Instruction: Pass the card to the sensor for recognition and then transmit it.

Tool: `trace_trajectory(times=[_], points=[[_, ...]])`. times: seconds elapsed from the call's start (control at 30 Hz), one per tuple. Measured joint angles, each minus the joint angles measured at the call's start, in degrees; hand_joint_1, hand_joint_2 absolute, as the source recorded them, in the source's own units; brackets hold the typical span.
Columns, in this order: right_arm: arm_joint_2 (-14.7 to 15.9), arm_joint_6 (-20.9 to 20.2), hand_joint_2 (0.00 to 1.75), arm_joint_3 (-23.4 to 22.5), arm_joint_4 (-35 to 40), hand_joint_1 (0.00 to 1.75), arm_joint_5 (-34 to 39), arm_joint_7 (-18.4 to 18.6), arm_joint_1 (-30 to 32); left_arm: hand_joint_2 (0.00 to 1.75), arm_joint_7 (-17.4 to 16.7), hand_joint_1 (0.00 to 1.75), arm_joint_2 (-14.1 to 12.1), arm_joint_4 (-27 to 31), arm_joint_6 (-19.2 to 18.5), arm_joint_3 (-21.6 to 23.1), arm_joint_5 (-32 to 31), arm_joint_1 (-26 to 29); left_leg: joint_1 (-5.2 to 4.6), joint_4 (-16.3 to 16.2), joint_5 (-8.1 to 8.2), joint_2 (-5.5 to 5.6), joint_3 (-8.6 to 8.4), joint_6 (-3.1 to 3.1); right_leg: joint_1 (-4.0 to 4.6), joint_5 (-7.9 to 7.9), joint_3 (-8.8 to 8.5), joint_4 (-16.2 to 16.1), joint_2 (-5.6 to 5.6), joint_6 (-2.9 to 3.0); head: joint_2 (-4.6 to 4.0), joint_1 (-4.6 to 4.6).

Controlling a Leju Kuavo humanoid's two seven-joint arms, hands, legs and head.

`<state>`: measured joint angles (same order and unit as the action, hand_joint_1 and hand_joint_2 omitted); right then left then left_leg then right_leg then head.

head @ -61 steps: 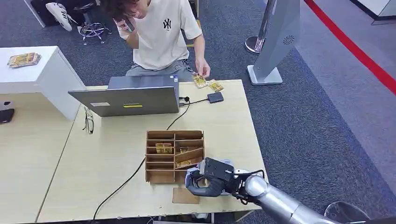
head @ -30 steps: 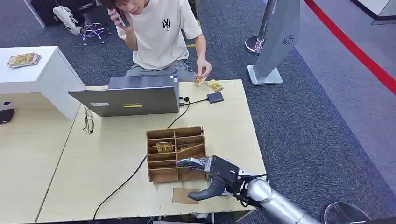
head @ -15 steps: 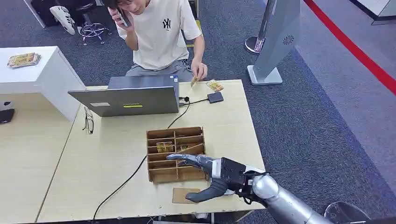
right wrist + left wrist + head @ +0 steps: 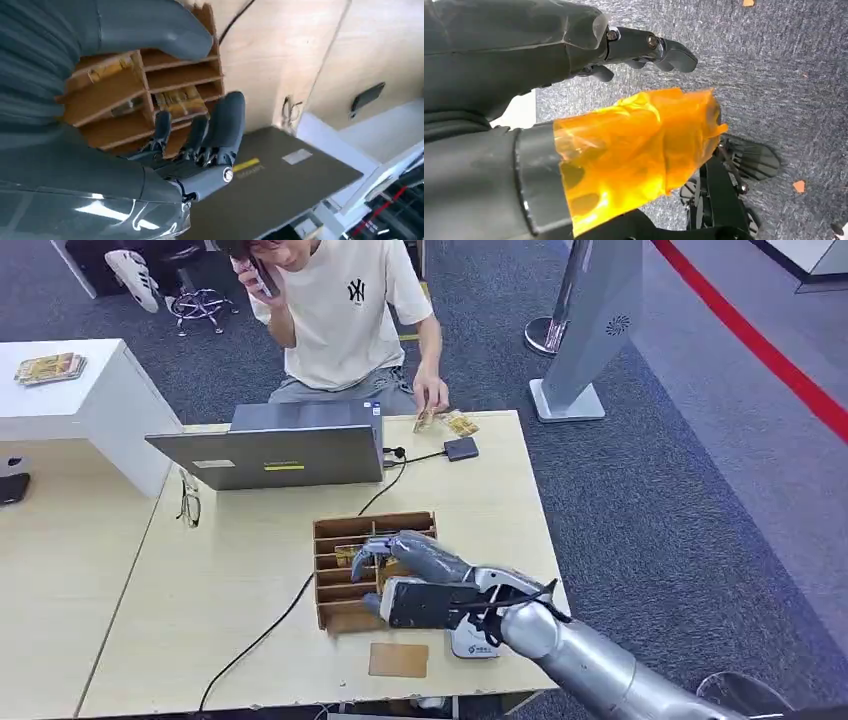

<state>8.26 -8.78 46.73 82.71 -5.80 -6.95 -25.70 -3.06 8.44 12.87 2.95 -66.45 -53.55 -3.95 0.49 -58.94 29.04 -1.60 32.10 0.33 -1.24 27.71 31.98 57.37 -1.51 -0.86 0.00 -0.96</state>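
**Right hand over the card box, nothing picked up yet**

The pick-up step seems to be in hand here. The right hand (image 4: 405, 575) is poised over the wooden divider box (image 4: 331, 615) on the tabletop (image 4: 240, 540), fingers (image 4: 227, 122) spread and curved down toward the compartments, thumb held apart. Nothing is gripped by it as far as can be told. A card (image 4: 179, 100) can be seen lying in a compartment right under the fingertips.

Next, that card probably has to be pinched out of its slot, then carried to the white sensor (image 4: 472, 642) sitting just beside the box. A tight slot, so a clean pinch is called for.

The left hand (image 4: 634, 47) is hung down over the floor, fingers loosely apart, nothing held.
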Motion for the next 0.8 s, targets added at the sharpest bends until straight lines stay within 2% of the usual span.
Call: trace_trajectory(times=[0.07, 0.13, 0.3, 0.37, 0.57, 0.63, 0.8], points=[[-0.6, 0.7, 1.75, 0.5, -0.2, 0.68, -1.6, 0.4, -0.4, 0.0, 0.0, 0.0, 0.0, 0.0, 0.0, 0.0, 0.0, 0.0, 0.0, 0.0, 0.0, 0.01, 0.0, 0.0, 0.0, 0.0, 0.0, 0.0, 0.0, 0.0, 0.0, 0.0], [-3.9, 5.1, 1.75, 3.3, -1.6, 0.7, -12.2, 3.4, -2.9, 0.0, -0.6, 0.0, 0.2, 0.0, -0.2, 0.0, 0.0, -0.1, 0.01, 0.0, 0.0, 0.01, 0.01, 0.0, 0.0, 0.0, 0.01, 0.0, -0.02, 0.0, 0.0, 0.0], [-6.2, 7.5, 1.75, 5.1, -2.8, 0.63, -17.2, 5.2, -3.9, 0.0, -1.0, 0.0, 0.3, 0.0, -0.4, 0.0, 0.0, -0.1, 0.01, 0.0, 0.0, 0.01, 0.01, 0.0, -0.01, 0.0, 0.01, 0.0, -0.01, 0.0, 0.0, 0.0], [-7.0, 9.1, 1.75, 5.6, -3.3, 0.75, -20.4, 6.2, -4.3, 0.0, -1.1, 0.0, 0.4, 0.0, -0.5, 0.0, 0.0, -0.1, 0.01, 0.0, 0.0, 0.02, 0.02, 0.0, -0.01, 0.0, 0.01, 0.0, -0.02, 0.0, 0.0, 0.0], [-8.6, 11.9, 1.75, 6.9, -4.9, 0.87, -26.0, 8.3, -5.3, 0.0, -1.2, 0.0, 0.4, 0.0, -0.5, 0.0, -0.1, -0.1, 0.01, 0.0, 0.0, 0.02, 0.01, 0.0, -0.01, 0.0, 0.01, 0.0, -0.02, 0.0, 0.0, 0.02], [-9.1, 12.7, 1.75, 7.3, -5.6, 0.8, -27.8, 9.0, -5.5, 0.0, -1.2, 0.0, 0.4, 0.0, -0.6, 0.0, -0.3, -0.1, 0.01, 0.0, 0.0, 0.02, 0.02, 0.0, 0.0, 0.0, 0.01, 0.0, -0.02, 0.0, 0.0, 0.0], [-10.5, 13.9, 1.75, 7.7, -7.9, 0.82, -31.2, 10.1, -6.1, 0.0, -1.4, 0.0, 0.4, 0.0, -0.8, 0.0, -0.5, -0.1, 0.01, 0.0, 0.0, 0.02, 0.01, 0.0, 0.0, 0.0, 0.01, 0.0, -0.02, 0.0, 0.0, 0.0]])
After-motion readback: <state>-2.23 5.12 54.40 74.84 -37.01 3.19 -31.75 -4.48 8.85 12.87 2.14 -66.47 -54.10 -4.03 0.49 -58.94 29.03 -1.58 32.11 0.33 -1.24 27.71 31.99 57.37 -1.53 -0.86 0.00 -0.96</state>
